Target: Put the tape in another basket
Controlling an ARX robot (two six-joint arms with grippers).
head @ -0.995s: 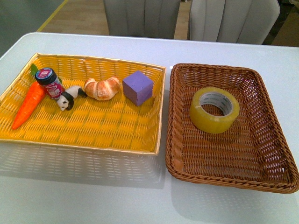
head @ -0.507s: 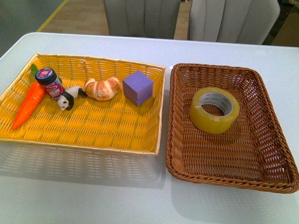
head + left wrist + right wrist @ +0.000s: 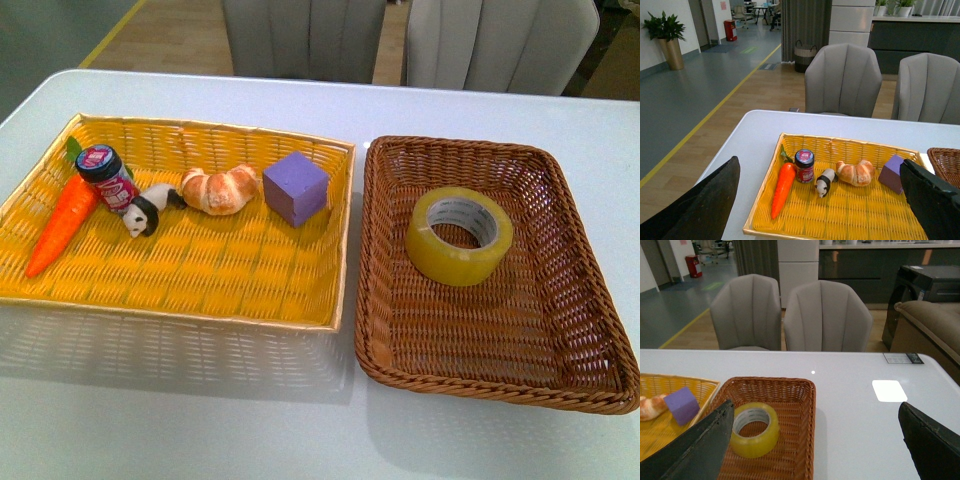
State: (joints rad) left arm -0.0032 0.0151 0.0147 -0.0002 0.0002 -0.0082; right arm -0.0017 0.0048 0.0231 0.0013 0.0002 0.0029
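The tape (image 3: 459,236), a yellowish roll with a white core, lies flat in the far half of the dark brown wicker basket (image 3: 480,385) on the right. Neither arm shows in the front view. In the right wrist view the tape (image 3: 754,430) sits in the brown basket (image 3: 810,430), low beside one dark finger (image 3: 695,450). My right gripper (image 3: 815,452) is open, well back from the tape and holding nothing. My left gripper (image 3: 820,212) is open too, held back from the yellow basket (image 3: 840,222), and the brown basket's corner (image 3: 945,160) shows at that view's edge.
The yellow basket (image 3: 200,270) on the left holds a carrot (image 3: 62,222), a small jar (image 3: 107,178), a panda figure (image 3: 148,209), a croissant (image 3: 219,189) and a purple block (image 3: 296,188). Two grey chairs (image 3: 400,40) stand behind the white table (image 3: 200,420).
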